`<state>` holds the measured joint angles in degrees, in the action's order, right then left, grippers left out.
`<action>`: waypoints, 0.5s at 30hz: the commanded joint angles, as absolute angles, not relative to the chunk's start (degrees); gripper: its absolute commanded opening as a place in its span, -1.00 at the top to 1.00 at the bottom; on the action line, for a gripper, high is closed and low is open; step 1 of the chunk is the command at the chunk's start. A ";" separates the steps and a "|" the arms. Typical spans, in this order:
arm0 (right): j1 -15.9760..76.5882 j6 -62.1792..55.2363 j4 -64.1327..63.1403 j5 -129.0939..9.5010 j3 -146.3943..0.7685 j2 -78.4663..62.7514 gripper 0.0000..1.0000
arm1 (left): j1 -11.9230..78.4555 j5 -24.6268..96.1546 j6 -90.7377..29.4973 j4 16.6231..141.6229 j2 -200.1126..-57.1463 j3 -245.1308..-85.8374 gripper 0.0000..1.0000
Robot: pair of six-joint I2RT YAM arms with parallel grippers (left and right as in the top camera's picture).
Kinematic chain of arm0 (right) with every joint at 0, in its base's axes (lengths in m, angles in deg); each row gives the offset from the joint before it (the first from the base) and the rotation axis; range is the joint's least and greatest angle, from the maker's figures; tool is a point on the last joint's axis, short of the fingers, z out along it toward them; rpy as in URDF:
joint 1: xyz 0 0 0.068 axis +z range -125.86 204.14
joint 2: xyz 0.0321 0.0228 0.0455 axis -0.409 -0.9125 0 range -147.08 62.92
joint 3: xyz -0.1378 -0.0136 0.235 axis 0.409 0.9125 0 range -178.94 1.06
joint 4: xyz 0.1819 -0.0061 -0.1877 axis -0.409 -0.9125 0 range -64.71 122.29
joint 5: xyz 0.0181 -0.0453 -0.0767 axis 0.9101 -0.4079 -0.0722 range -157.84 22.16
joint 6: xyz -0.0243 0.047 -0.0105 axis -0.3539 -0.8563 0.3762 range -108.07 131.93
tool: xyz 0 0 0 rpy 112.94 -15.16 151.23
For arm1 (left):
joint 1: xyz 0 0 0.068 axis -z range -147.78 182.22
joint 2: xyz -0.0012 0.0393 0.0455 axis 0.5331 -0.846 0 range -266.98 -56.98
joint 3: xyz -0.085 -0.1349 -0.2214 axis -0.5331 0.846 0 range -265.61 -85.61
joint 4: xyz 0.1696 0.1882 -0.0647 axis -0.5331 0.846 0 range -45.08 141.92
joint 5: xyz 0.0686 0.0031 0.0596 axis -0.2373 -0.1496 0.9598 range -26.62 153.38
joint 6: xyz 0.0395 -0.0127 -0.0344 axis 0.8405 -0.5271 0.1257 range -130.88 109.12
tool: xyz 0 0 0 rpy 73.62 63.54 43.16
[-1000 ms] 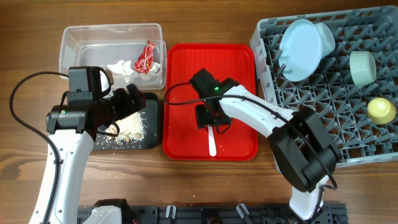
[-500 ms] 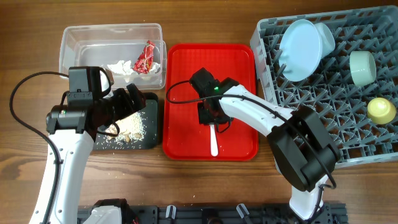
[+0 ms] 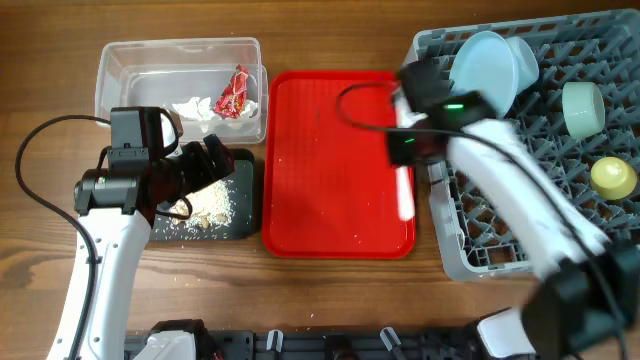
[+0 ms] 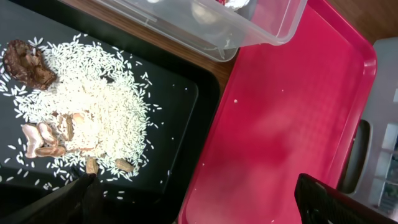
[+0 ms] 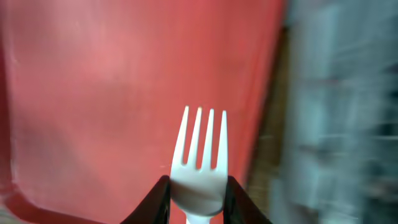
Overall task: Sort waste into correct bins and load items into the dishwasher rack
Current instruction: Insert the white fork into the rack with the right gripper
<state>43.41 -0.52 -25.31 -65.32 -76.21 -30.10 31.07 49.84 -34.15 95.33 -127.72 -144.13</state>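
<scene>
My right gripper (image 3: 405, 150) is shut on the white fork (image 3: 404, 196) and holds it over the right edge of the red tray (image 3: 335, 165), beside the grey dishwasher rack (image 3: 470, 215). In the right wrist view the fork (image 5: 200, 155) sits tines-out between the jaws (image 5: 198, 194). The rack holds the pale blue plate (image 3: 482, 65), white-blue bowl (image 3: 522, 55), mint-green bowl (image 3: 583, 108) and yellow cup (image 3: 612, 177). My left gripper (image 3: 215, 165) is open over the black tray (image 3: 240, 218) with food scraps (image 3: 205, 205). The clear tub (image 3: 130, 65) holds the red wrapper (image 3: 236, 92) and napkin (image 3: 195, 108). The spoon is not in view.
In the left wrist view the rice and scraps (image 4: 81, 118) lie on the black tray (image 4: 174, 99), with the red tray (image 4: 286, 124) to the right and the clear tub (image 4: 249, 28) above. The right wrist view is motion-blurred, with the rack (image 5: 348, 124) at the right.
My right gripper has lifted the fork off the middle of the red tray and swung right to the rack's edge. The left arm has not moved.
</scene>
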 commanded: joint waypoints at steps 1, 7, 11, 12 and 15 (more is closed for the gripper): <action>36.72 10.08 -26.50 -65.12 -77.26 -24.79 0.89 | 30.72 49.75 -34.06 95.35 -127.29 -144.50 -1.00; 28.61 21.16 -28.46 -65.29 -76.67 -27.30 0.88 | 30.72 49.75 -34.06 95.37 -127.29 -144.50 -1.00; 28.09 20.88 -28.42 -67.59 -74.70 -30.29 0.78 | 30.72 49.75 -34.08 95.37 -127.29 -144.50 -1.00; 28.09 20.81 -28.48 -67.15 -74.68 -30.80 0.63 | 30.72 49.75 -34.06 95.37 -127.29 -144.50 -0.99; 28.09 20.48 -28.57 -65.23 -74.73 -31.17 0.26 | 30.79 49.73 -34.06 95.37 -127.29 -144.50 -0.99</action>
